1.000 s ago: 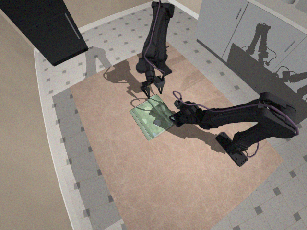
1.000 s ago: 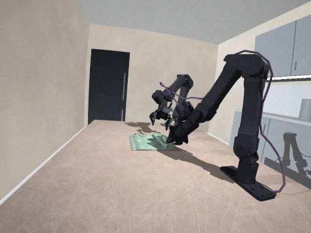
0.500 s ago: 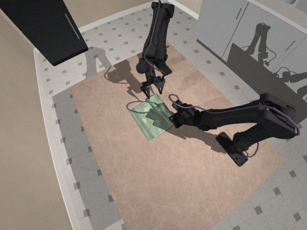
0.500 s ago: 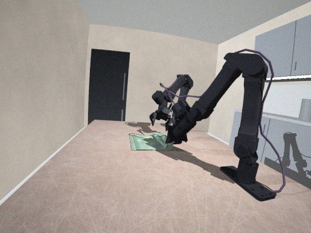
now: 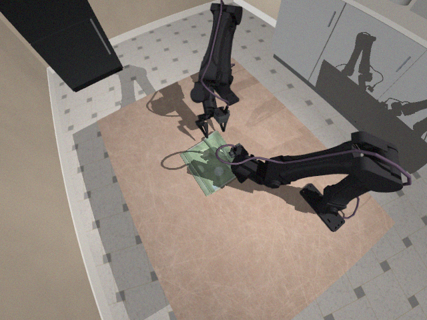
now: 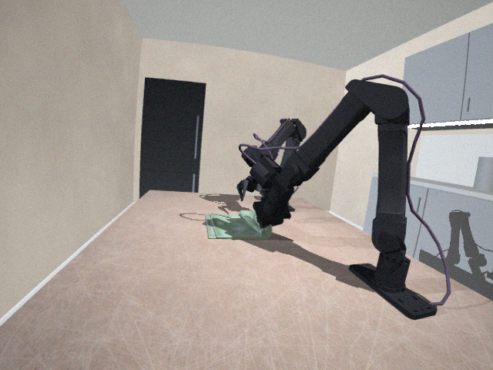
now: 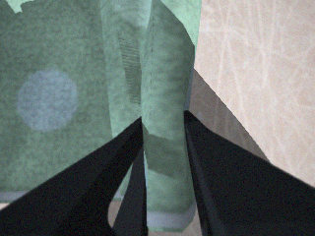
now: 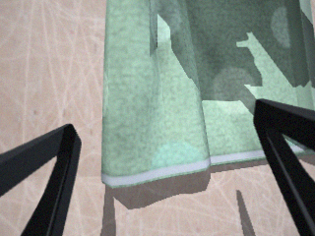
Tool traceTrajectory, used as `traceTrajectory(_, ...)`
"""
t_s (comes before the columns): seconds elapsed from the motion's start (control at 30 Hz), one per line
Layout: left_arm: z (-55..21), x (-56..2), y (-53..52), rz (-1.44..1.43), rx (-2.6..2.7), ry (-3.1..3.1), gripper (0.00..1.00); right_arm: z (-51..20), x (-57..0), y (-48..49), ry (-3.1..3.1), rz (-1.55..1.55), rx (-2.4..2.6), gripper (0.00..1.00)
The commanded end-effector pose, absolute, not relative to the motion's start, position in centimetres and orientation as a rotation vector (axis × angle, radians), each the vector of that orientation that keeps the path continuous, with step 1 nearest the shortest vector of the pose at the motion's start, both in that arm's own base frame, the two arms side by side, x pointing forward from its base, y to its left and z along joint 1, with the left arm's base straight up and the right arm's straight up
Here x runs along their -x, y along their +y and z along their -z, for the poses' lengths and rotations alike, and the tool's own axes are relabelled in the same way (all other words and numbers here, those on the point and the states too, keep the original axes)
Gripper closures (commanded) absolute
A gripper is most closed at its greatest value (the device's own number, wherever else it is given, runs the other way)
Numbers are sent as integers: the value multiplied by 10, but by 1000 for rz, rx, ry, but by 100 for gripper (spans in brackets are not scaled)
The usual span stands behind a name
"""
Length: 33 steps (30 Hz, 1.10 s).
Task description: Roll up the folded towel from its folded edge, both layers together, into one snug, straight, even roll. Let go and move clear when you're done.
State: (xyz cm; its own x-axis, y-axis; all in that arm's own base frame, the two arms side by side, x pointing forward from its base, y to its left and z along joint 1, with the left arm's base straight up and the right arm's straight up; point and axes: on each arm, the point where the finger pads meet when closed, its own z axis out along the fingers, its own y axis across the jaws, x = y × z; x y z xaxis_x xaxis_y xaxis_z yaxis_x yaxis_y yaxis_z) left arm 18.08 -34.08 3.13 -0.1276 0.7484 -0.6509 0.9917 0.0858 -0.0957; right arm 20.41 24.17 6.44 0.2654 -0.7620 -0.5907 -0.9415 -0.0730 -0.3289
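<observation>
the left arm [image 5: 317,161] [image 6: 334,133] obstructs overhead access to one side of the towel [image 5: 211,169] [image 6: 230,229] [image 7: 49,147] [image 8: 130,123]; its cable [image 5: 265,159] [image 6: 420,113] loops above. the right gripper [image 5: 215,133] [image 8: 161,122] has open room between its fingers. an approach corridor lies above the towel's side opposite the left arm.

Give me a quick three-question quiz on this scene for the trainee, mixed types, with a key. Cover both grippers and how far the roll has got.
1. Multiple choice: which gripper has part of the towel between its fingers?
A) the right gripper
B) the left gripper
C) both grippers

2. True or false: the towel is already one finished roll, with no flat part left.

3. Fill in the blank: the right gripper's fingers are ____ (open or shut).

Key: 1 B; 2 false; 3 open
</observation>
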Motion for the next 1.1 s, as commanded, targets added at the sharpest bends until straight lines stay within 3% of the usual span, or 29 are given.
traceTrajectory(0.0, -27, -169, -339, 922, -1743, 2049, 78, -68, -203, 245, 1524, -349, 1858, 2)
traceTrajectory(0.37, -30, -169, -339, 1272, -1682, 2228, 78, -67, -203, 245, 1527, -348, 1856, 2)
traceTrajectory(1.07, -29, -169, -339, 1493, -1622, 2323, 78, -68, -206, 245, 1520, -352, 1862, 2)
